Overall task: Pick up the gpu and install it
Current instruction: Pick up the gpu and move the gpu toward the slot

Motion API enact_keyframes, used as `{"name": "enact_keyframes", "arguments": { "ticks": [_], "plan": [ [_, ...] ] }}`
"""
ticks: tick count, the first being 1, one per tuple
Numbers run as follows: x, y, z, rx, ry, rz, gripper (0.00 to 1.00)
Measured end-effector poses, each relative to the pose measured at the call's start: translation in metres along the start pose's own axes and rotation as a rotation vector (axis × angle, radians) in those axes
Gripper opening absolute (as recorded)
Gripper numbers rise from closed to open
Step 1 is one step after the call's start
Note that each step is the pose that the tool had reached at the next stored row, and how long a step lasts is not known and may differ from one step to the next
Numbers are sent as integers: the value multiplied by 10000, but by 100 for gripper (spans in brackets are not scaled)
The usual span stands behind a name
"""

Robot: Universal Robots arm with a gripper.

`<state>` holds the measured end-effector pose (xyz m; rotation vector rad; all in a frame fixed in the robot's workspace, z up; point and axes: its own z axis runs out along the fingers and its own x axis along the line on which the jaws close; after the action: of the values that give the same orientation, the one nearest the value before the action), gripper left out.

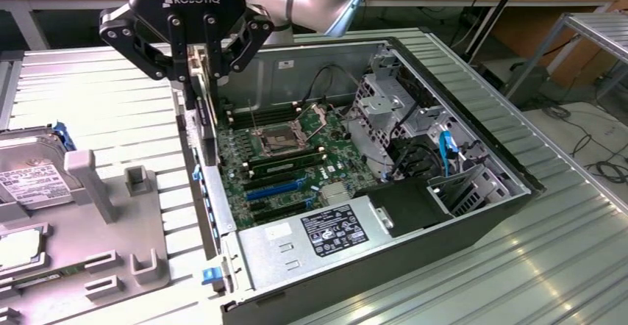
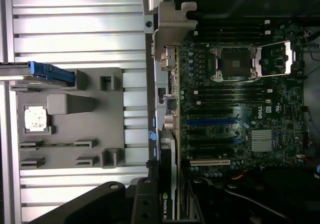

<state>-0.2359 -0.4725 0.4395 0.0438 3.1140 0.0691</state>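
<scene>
Gripper (image 1: 201, 68): above the open computer case (image 1: 343, 288), over its wall on the exterior view's left.
Fingers (image 1: 234, 48): clamped narrow on the gpu (image 1: 204, 119), pinching its upper edge.
Gpu: hangs upright, edge-on, silver bracket (image 2: 170, 24) at one end; just beside the motherboard (image 1: 294, 156), not seated in a slot.
Desk (image 1: 108, 90): grey fixture (image 1: 108, 222) carries a hard drive (image 1: 29, 178).

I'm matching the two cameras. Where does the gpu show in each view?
Exterior view: the gpu hangs edge-on from the gripper, jaws shut on it, at the motherboard edge on the exterior view's left.
Wrist view: the gpu runs edge-on between the grey tray and the motherboard.
Shared landmark: the CPU socket.
</scene>
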Motion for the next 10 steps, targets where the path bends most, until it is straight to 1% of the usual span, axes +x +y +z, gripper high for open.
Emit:
{"name": "enact_keyframes", "arguments": {
  "ticks": [10],
  "plan": [
    [-72, 2, 2, 0, 0, 0, 27]
  ]
}}
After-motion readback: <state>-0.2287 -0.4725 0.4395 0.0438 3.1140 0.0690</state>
